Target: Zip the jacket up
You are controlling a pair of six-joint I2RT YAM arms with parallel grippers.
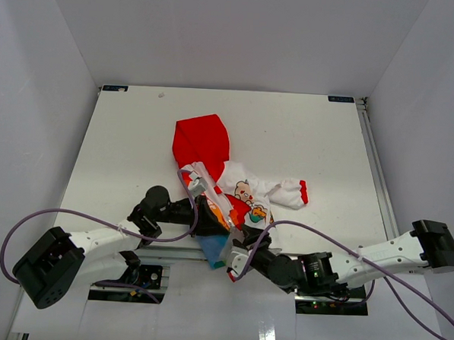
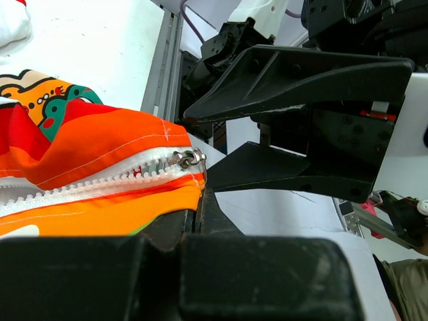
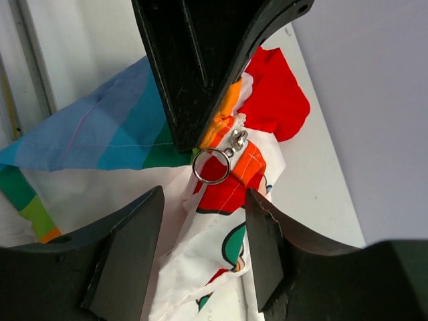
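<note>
The jacket [image 1: 245, 188] lies on the table, red hood [image 1: 202, 138] away from me, rainbow hem at the near edge. My left gripper [image 1: 213, 215] is shut on the orange hem fabric [image 2: 100, 200] just below the zipper's lower end, and its fingers [image 3: 194, 73] show at the top of the right wrist view. The metal slider [image 2: 189, 158] sits at the bottom of the white zipper teeth, and its ring pull [image 3: 212, 166] hangs free. My right gripper [image 3: 204, 221] is open, its fingers either side of the fabric just short of the ring. It also shows in the top view [image 1: 236, 250] and the left wrist view [image 2: 204, 144].
The table's near edge has a metal rail [image 2: 164, 60] right beside both grippers. White walls enclose the table [image 1: 137, 135] on three sides. One red-cuffed sleeve [image 1: 298, 191] stretches right. Purple cables [image 1: 26, 228] loop by both arm bases.
</note>
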